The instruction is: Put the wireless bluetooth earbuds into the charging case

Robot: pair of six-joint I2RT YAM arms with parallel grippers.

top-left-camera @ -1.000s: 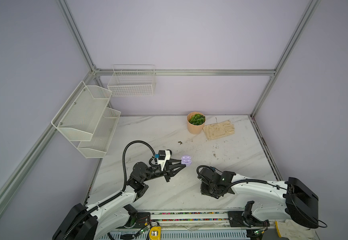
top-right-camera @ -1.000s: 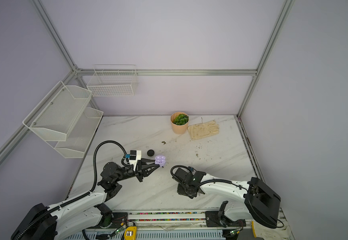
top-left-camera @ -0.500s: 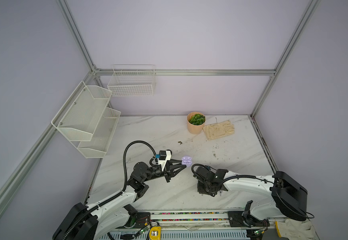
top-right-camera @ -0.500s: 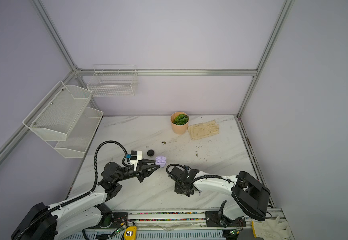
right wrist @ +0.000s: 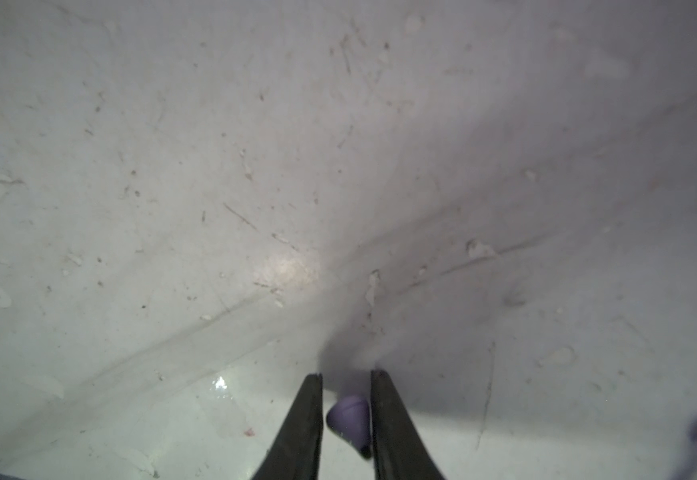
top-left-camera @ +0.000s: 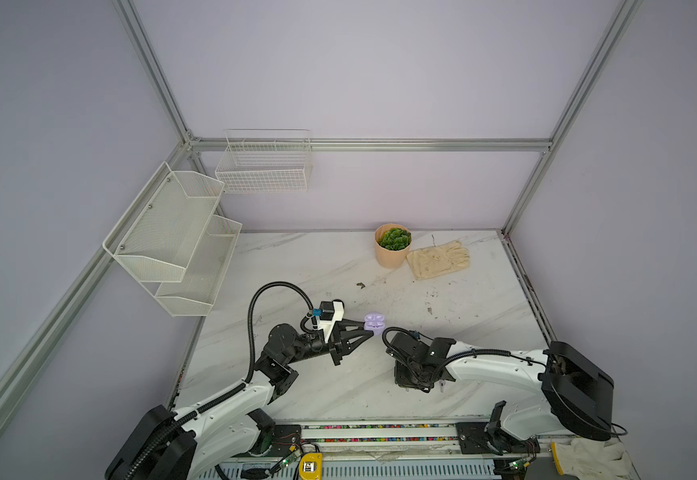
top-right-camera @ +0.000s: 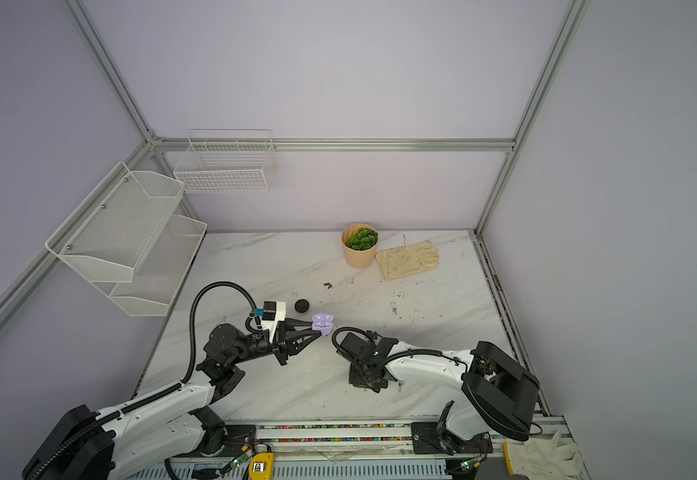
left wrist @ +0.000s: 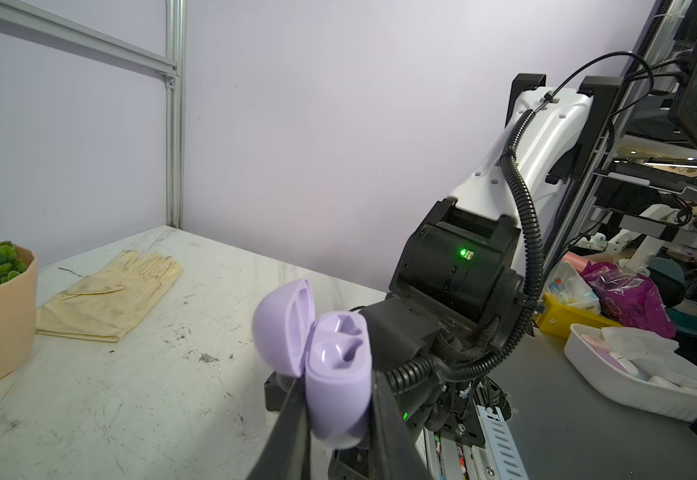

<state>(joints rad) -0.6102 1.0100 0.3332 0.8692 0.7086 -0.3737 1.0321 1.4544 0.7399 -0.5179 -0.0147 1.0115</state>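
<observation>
The left claw [left wrist: 338,415] is gripping the open lilac clamshell charging case [left wrist: 326,357] by its base, holding it above the white marble desk [top-left-camera: 338,257], left of the middle. The left wrist view is showing the case's two moulded pockets. The right claw [right wrist: 346,382] is pointing down near the desk's front edge, its fingers narrow around one small lilac stemmed earbud [right wrist: 348,417], which only the right wrist view is showing. Whether they are pinching it I cannot tell. In a top view a second pale earbud [top-right-camera: 399,385] is lying just beside that claw, and one round black puck-like case [top-right-camera: 301,306] is sitting just beyond the lilac case. That is making two cases and two earbuds.
</observation>
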